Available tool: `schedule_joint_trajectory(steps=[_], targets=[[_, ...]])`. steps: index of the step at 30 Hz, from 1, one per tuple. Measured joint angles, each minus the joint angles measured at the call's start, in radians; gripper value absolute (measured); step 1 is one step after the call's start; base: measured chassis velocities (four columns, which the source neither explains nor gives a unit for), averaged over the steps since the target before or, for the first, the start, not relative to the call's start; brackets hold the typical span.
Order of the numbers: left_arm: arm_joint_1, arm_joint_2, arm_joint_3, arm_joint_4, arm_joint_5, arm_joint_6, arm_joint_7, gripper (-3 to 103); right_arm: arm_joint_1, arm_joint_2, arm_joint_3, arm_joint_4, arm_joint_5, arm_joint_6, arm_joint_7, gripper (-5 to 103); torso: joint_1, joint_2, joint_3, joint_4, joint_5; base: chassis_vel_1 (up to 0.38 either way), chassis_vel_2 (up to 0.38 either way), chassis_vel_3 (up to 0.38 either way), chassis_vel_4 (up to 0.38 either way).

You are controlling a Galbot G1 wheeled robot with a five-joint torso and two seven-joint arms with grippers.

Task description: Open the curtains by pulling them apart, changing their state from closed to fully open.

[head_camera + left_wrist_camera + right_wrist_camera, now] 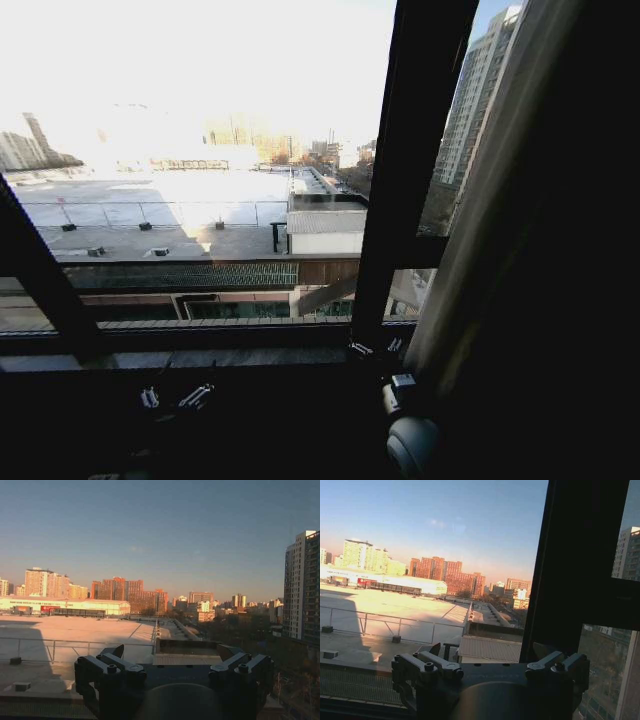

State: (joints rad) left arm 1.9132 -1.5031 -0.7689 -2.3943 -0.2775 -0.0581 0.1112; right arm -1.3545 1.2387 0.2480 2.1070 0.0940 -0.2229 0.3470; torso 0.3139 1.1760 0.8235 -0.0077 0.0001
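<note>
One curtain [500, 230], sheer and cream, hangs gathered at the right of the window, its pleats running from top to sill. The glass left of it is uncovered. My left gripper [173, 397] sits low in front of the dark sill, apart from any fabric. In the left wrist view the left gripper [172, 652] is open with nothing between its fingers, facing the bare glass. My right gripper [377, 347] is near the sill at the foot of the black frame bar, just left of the curtain's edge. In the right wrist view the right gripper [489, 650] is open and holds nothing.
A thick black vertical frame bar [410, 150] stands between the open glass and the curtain; it also fills the right of the right wrist view [580, 565]. A slanted black bar [40, 270] crosses the left side. The dark window sill [200, 345] runs below.
</note>
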Motion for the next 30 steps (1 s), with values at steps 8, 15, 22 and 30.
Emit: schedule_joint_trajectory(steps=[8, 15, 22, 30], targets=[[0.011, -0.007, 0.004, -0.008, 0.022, -0.018, 0.008, 100, -0.007, -0.003, 0.004, 0.006, -0.007, 0.007, -0.003, 100, 0.000, 0.000, 0.000, 0.0002, 0.0001, 0.356, 0.362, -0.338, -0.366], [0.021, -0.015, 0.008, -0.015, 0.031, -0.024, 0.011, 100, -0.011, -0.007, 0.004, 0.011, -0.009, 0.008, -0.005, 100, 0.000, 0.000, 0.000, 0.0000, 0.0000, 0.357, 0.361, -0.358, -0.372], [0.026, -0.022, 0.011, -0.017, 0.039, -0.030, 0.014, 100, -0.011, -0.010, 0.004, 0.011, -0.010, 0.011, -0.009, 100, 0.000, 0.000, 0.000, 0.0001, 0.0001, 0.341, 0.343, -0.351, -0.341], [0.028, -0.025, 0.014, -0.018, 0.048, -0.035, 0.016, 100, -0.007, -0.008, 0.003, 0.000, -0.015, 0.014, -0.018, 100, 0.000, 0.000, 0.000, 0.0000, 0.0002, 0.335, 0.373, -0.336, -0.379]])
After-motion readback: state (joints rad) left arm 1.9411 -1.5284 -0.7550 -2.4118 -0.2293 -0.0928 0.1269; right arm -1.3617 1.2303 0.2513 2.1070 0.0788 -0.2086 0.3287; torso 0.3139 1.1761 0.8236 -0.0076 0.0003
